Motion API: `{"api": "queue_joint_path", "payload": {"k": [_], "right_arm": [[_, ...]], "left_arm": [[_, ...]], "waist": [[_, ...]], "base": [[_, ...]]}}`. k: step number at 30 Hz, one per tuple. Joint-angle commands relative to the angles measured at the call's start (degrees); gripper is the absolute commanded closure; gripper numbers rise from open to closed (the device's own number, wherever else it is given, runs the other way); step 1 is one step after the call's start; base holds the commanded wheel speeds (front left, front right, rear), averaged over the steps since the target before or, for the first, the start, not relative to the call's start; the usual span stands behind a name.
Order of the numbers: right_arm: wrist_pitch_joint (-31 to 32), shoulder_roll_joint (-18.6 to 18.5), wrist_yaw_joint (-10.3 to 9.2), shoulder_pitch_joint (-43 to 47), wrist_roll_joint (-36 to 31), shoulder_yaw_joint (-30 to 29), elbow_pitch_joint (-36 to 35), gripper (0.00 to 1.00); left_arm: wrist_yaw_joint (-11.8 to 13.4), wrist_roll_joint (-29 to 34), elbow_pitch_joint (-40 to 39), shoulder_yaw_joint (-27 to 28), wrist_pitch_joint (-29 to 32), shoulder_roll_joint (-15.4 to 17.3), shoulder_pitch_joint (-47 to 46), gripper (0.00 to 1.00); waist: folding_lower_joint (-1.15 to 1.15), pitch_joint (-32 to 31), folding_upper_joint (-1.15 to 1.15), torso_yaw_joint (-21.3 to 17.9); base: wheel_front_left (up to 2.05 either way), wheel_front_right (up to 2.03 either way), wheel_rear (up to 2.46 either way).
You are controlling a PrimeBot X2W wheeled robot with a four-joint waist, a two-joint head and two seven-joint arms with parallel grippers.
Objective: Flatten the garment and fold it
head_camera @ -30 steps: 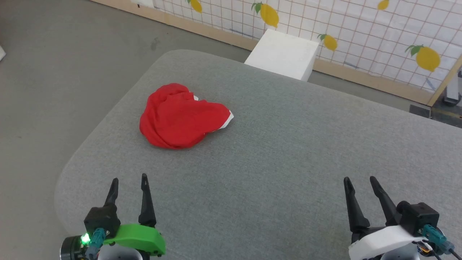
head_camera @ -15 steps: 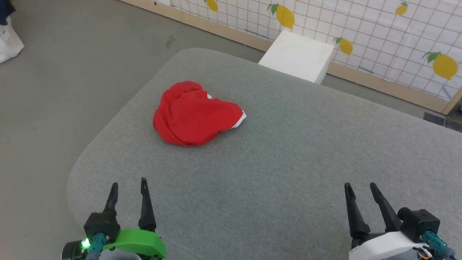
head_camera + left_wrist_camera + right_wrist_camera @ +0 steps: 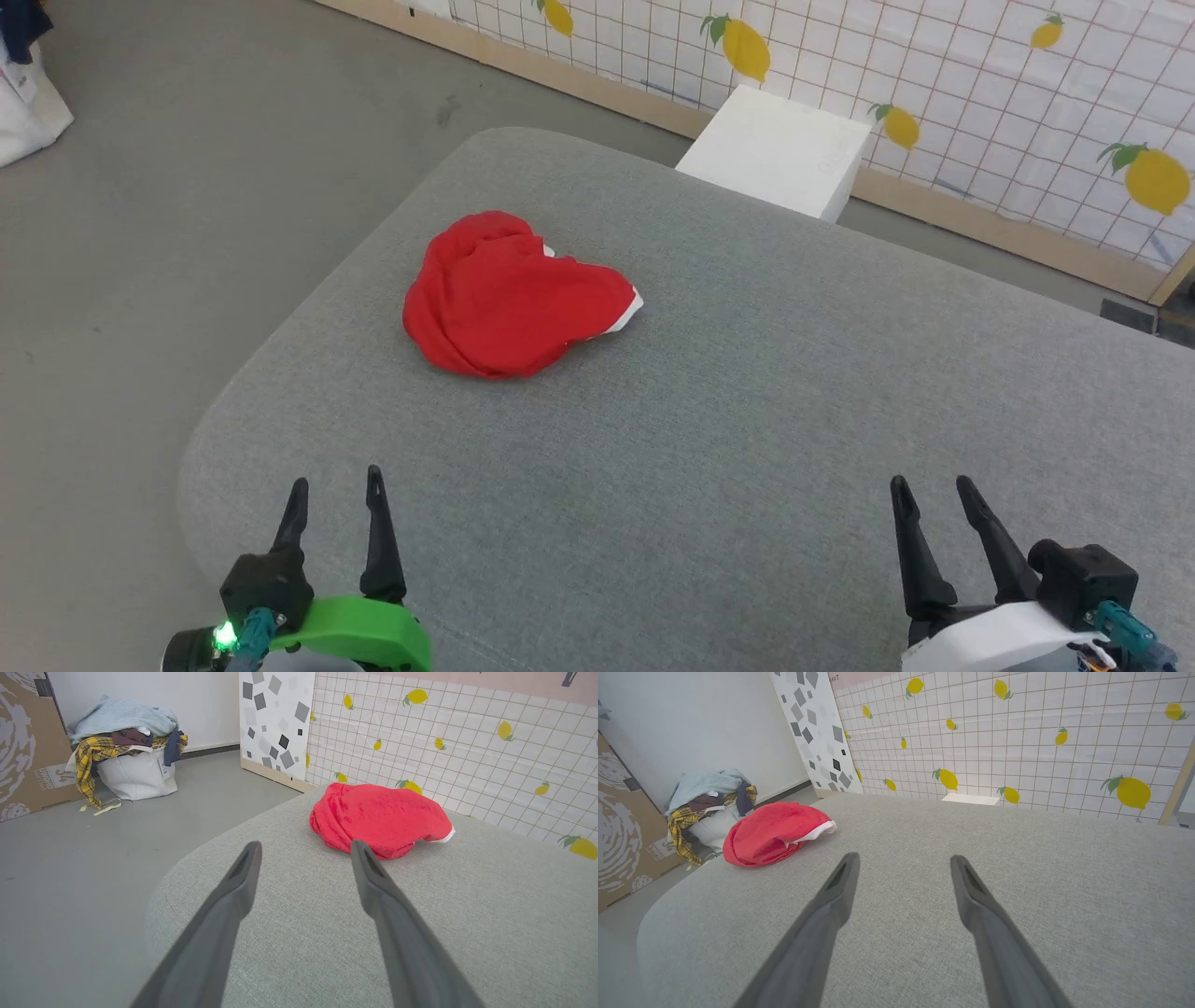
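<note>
1. The left tool [image 3: 336, 477] sits at the lower left of the head view, over the grey tabletop [image 3: 747, 420]. Its two dark fingers are spread and hold nothing.
2. The garment [image 3: 509, 299] lies in a crumpled red heap left of centre, up-frame of that tool and well apart from it. Its white band peeks out at its right edge.
3. A white box [image 3: 775, 149] stands beyond the tabletop, upper centre-right.
4. The right tool [image 3: 932, 481], lower right, is likewise spread and empty, well apart from the garment.
</note>
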Motion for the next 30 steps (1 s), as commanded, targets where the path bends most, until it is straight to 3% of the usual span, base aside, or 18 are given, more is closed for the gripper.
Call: {"api": "queue_joint_path", "payload": {"k": [1, 4, 10, 15, 19, 25, 30], "right_arm": [[-0.3, 0.0, -0.09, 1.0, 0.0, 0.0, 0.0, 0.0], [-0.1, 0.0, -0.09, 0.9, 0.0, 0.2, -0.2, 0.0], [1.2, 0.0, -0.09, -0.4, -1.3, -0.2, -2.0, 0.0], [3.8, 0.0, -0.09, -2.5, -4.1, -1.4, -5.4, 0.0], [5.9, 0.0, -0.09, -4.1, -6.1, -2.3, -8.5, 0.0], [8.4, 0.0, -0.09, -5.0, -8.1, -4.0, -12.8, 0.0], [9.4, 0.0, -0.09, -5.0, -8.6, -4.4, -15.2, 0.0]], "left_arm": [[0.2, -0.1, 0.2, -0.1, -0.5, 0.1, 0.8, 0.0], [-0.4, -0.2, 0.8, -0.3, -0.5, 0.6, 0.1, 0.0], [-4.0, -3.6, 2.7, 0.4, 1.8, 2.0, -8.8, 0.0], [-8.2, -7.7, 10.8, 1.7, 9.4, 5.4, -22.3, 0.0], [-10.0, -13.4, 19.3, 4.0, 17.8, 6.7, -32.0, 0.0], [-9.5, -18.7, 28.3, 7.0, 26.6, 8.4, -41.8, 0.0], [-8.3, -19.6, 34.4, 6.8, 32.4, 9.0, -44.6, 0.0]], "waist": [[0.0, 0.0, 0.0, -0.2], [0.0, 0.1, 0.0, -0.7], [0.0, 3.4, 0.0, -2.8], [0.0, 9.5, 0.0, -6.1], [0.0, 14.5, 0.0, -9.4], [0.0, 20.5, 0.0, -13.1], [0.0, 23.5, 0.0, -14.6]], "base": [[0.0, 0.0, 0.0], [0.0, 0.0, 0.0], [0.0, 0.0, 0.0], [0.0, 0.0, 0.0], [0.0, 0.0, 0.0], [0.0, 0.0, 0.0], [0.0, 0.0, 0.0]]}}
